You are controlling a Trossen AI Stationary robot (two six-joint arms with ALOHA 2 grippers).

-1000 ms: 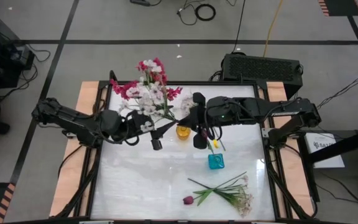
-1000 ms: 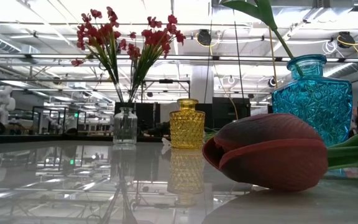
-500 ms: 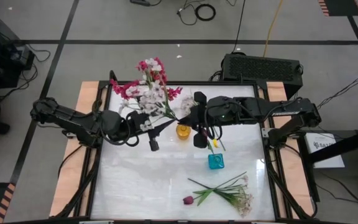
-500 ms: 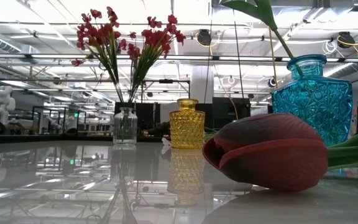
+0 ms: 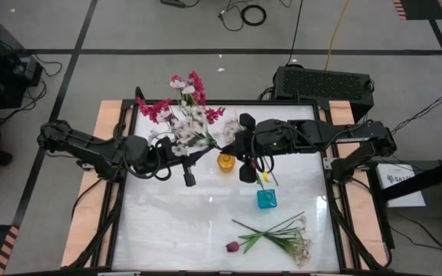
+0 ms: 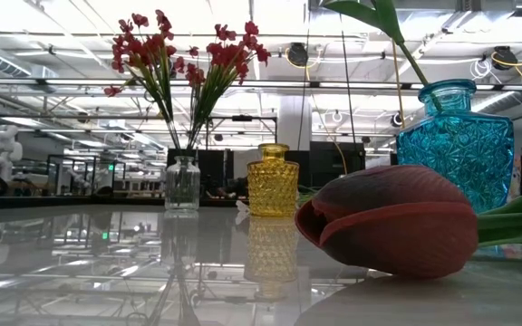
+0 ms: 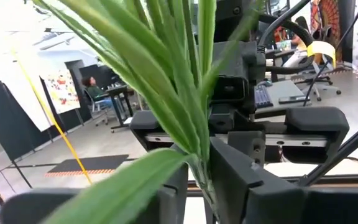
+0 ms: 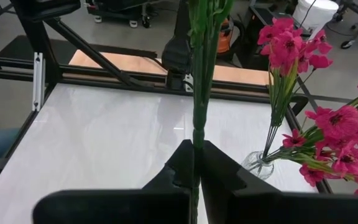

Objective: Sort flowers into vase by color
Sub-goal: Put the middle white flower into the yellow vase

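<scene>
A handover of one flower is shown above the middle of the far edge of the white table [image 5: 175,222]. A white sprig [image 5: 186,124] is held in the air by both arms at once, its blossoms leaning toward the far left corner and its green stem running back to the grippers.

The right gripper [image 8: 194,165] is clamped tight on the stem. The left gripper [image 7: 199,186] is seen with the same stem between its fingers, which appear pressed against it from both sides; how firm that hold is cannot be told.

Just beside the meeting point, toward the near edge, an empty yellow vase [image 5: 226,162] is standing. Magenta flowers [image 5: 153,111] are already placed in a clear vase [image 6: 182,184] nearer the far left corner. A green stem is already set in a blue vase [image 5: 266,199] right of centre. Near the near right corner, a dark tulip [image 5: 232,246] and loose white sprigs [image 5: 298,247] are lying unsorted.

The step in hand is judged to be a re-grip of the white sprig before it is placed. One gripper's release is called for next. The stem end is then to be turned downward, lined up over a narrow vase neck, probably the yellow one, and lowered straight in without the vase being tipped.
</scene>
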